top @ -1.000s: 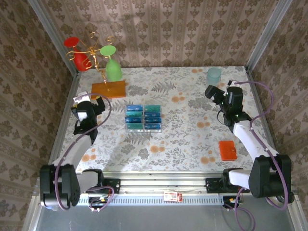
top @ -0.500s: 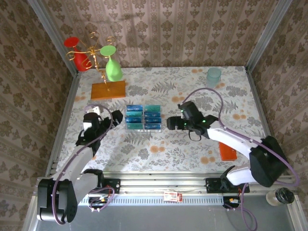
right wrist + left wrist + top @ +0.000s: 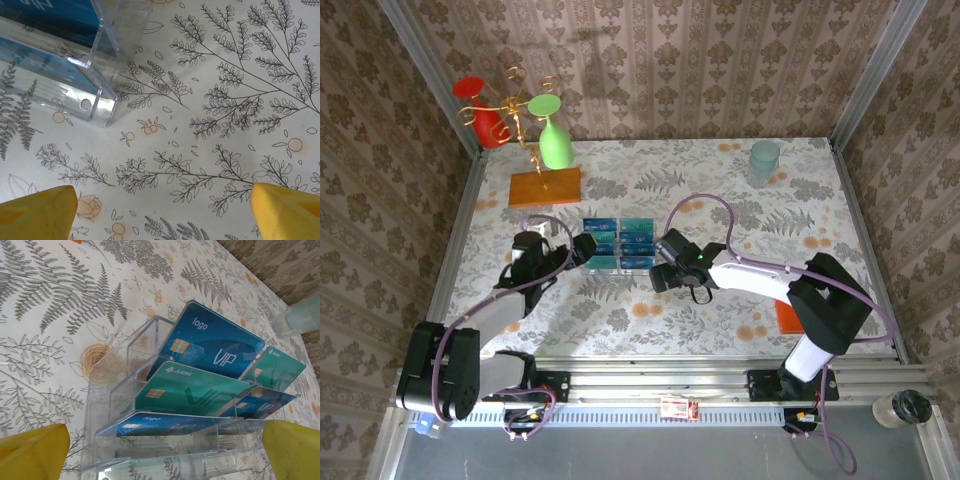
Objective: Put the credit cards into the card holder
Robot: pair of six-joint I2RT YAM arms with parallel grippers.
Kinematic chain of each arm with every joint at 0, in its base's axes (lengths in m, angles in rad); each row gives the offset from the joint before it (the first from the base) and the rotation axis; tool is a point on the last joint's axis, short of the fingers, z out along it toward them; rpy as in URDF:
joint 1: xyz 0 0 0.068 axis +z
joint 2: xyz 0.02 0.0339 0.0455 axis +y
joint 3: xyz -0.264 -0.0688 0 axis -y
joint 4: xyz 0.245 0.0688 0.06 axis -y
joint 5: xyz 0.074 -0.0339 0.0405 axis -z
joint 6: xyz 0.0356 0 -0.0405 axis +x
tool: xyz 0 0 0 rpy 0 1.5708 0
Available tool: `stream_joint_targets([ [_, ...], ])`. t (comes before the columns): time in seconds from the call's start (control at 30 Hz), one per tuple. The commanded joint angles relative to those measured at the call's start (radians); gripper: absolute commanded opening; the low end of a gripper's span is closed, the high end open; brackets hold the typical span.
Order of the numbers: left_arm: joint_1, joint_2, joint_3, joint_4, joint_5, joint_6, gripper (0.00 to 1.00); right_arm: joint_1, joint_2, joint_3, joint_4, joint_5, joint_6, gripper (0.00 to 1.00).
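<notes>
Mia: Where are the credit cards [image 3: 601,240]?
Ben: They sit in the clear tray [image 3: 620,267] in the middle of the flowery cloth [image 3: 720,215]. Blue ones and green-blue ones are mixed on both sides. Up close, a dark blue card [image 3: 210,342] leans at the far end, and a green-blue card [image 3: 192,390] lies in front of it.
Mia: And the card holder [image 3: 784,320]?
Ben: It lies flat at the near right, well apart from the tray. The right arm [image 3: 760,277] hides part of it.
Mia: What about the left gripper [image 3: 582,248]?
Ben: It is just beside the left side of the tray. Its yellow fingers [image 3: 30,450] are spread wide, with nothing in them.
Mia: And the right gripper [image 3: 657,272]?
Ben: It is by the near right corner of the tray. Its fingers [image 3: 287,212] are spread wide too, over the cloth, holding nothing.
Mia: What else is there?
Ben: A wooden slab [image 3: 545,186] at the far left, with a green glass [image 3: 556,142] and a red glass [image 3: 480,115] behind it, and a pale cup [image 3: 764,158] at the far right
</notes>
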Motion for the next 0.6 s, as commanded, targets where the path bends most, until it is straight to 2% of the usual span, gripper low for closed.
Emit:
stream_joint_targets([
  [0.0,-0.015,0.022,0.015,0.064,0.003,-0.006,1.0,0.008,0.033,0.031,-0.016,0.044,0.003,0.91],
  [0.33,-0.057,0.101,0.052,0.087,-0.029,0.009,1.0,0.003,0.118,0.083,0.001,0.081,0.014,0.91],
  [0.57,-0.105,0.182,0.095,0.117,-0.06,0.011,1.0,-0.044,0.142,0.101,0.002,0.101,0.035,0.92],
])
